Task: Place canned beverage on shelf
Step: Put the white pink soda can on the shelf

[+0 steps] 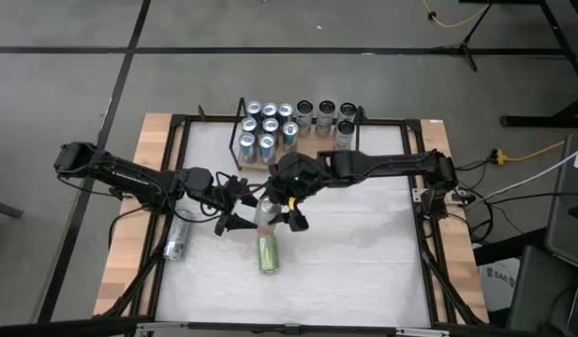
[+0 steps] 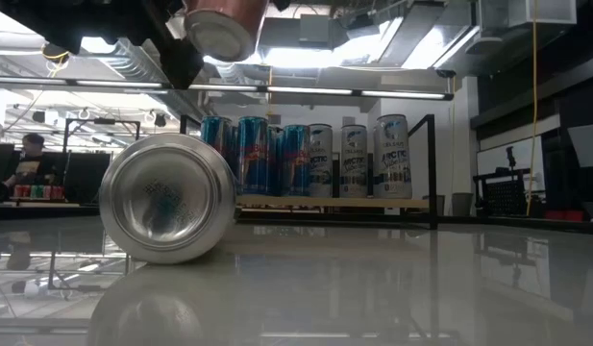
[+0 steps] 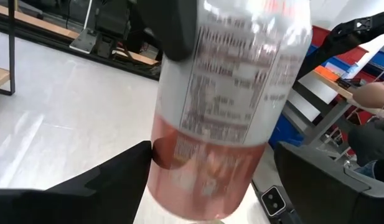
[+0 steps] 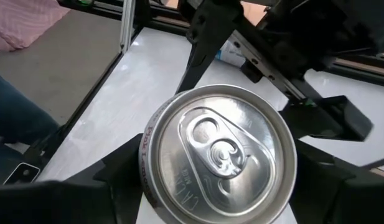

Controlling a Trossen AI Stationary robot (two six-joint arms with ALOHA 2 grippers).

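Two arms meet over a raised can at mid-table

The shelf (image 1: 312, 142) at the table's (image 1: 363, 262) twelve o'clock edge is filled with upright cans: blue ones (image 1: 268, 126) left, white ones (image 1: 326, 117) right. The right gripper (image 1: 281, 208) clamps a pink-and-white can (image 1: 265, 212) lifted off the table; the left gripper (image 1: 240, 208) straddles it, fingers spread. A green can (image 1: 268, 253) lies at six o'clock, a silver can (image 1: 176, 245) at nine.

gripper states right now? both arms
Left gripper: jaws open, either side of the pink-and-white can, apparently not clamped.
Right gripper: jaws closed on that can's top end, holding it above the table.
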